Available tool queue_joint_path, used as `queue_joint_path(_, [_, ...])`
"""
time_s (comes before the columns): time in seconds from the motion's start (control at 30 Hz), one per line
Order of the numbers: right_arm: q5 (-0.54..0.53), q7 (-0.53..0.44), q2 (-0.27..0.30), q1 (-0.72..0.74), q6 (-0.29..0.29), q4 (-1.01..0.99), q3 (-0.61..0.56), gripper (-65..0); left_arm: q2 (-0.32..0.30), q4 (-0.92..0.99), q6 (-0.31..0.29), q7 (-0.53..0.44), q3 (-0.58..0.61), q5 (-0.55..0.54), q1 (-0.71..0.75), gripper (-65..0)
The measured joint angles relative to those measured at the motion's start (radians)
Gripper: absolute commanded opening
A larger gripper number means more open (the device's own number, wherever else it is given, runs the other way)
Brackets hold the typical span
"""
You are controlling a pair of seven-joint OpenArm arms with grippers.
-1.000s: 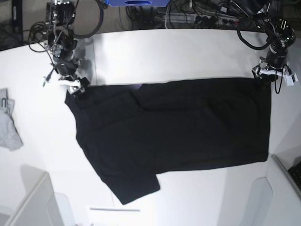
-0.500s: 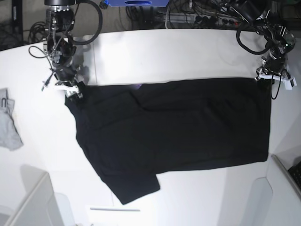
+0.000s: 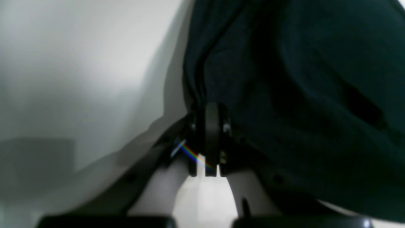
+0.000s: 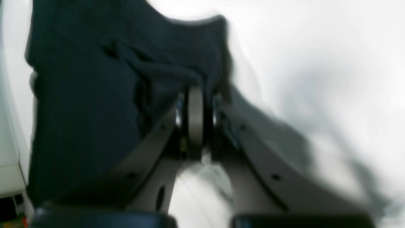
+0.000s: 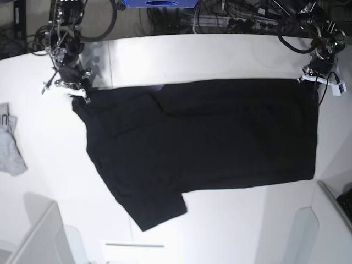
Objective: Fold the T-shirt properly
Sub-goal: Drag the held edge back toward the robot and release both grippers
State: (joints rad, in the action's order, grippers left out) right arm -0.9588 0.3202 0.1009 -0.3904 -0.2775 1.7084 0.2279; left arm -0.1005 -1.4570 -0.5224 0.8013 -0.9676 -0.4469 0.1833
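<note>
White tabletop carries the black T-shirt, spread flat, plain side up; we note the left end effector clamped on its far corner at the base view's right; the right end effector pinches the opposite far corner; a grey garment lies well apart.

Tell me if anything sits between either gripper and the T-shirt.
Nothing visible does. The left gripper is shut on the T-shirt at one far corner, and the right gripper is shut on the other. Each wrist view shows black cloth bunched right at the closed jaws.
</note>
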Motion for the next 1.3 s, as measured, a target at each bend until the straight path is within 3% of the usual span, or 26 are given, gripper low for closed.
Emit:
queue_joint_path(0.1, [-0.003, 0.005, 0.001, -0.045, 0.0, 0.071, -0.001, -65.0, 0.0, -0.06, 0.002, 0.021, 0.0, -0.002, 0.032, -65.0])
queue_joint_path(0.27, [-0.004, 0.014, 0.009, -0.121, -0.059, 0.203, 0.018, -65.0, -0.002, -0.165, -0.003, 0.204, -0.06, -0.035, 0.025, -65.0])
queue_joint_path(0.37, [-0.007, 0.068, 0.017, -0.149, -0.055, 0.242, 0.034, -65.0, -0.014, -0.219, -0.004, 0.204, -0.083, -0.078, 0.045, -65.0])
queue_joint_path(0.5, [0.001, 0.169, 0.018, -0.158, -0.065, 0.166, 0.039, -65.0, -0.004, -0.199, -0.001, 0.212, -0.076, -0.051, 0.108, -65.0])
queue_joint_path(0.77, [-0.002, 0.134, 0.019, -0.254, -0.059, 0.165, 0.039, -65.0, -0.006, -0.21, -0.002, 0.208, -0.076, -0.059, 0.209, -65.0])
queue_joint_path(0.9, [-0.003, 0.129, 0.019, -0.27, -0.058, 0.168, 0.039, -65.0, -0.007, -0.21, -0.032, 0.206, -0.076, -0.055, 0.213, -65.0])
queue_joint_path(1.3, [-0.002, 0.128, 0.014, -0.333, -0.057, 0.182, 0.039, -65.0, -0.008, -0.209, -0.032, 0.206, -0.076, -0.055, 0.214, -65.0])
